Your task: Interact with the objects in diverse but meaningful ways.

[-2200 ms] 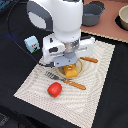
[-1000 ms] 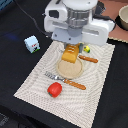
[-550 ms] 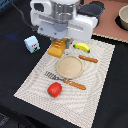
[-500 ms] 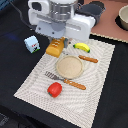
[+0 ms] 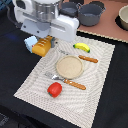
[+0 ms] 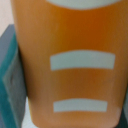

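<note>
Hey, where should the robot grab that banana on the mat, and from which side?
Grip the banana at its middle, across its narrow width, coming straight down from above. It lies flat and curved on the mat, with clear space around it.
</note>
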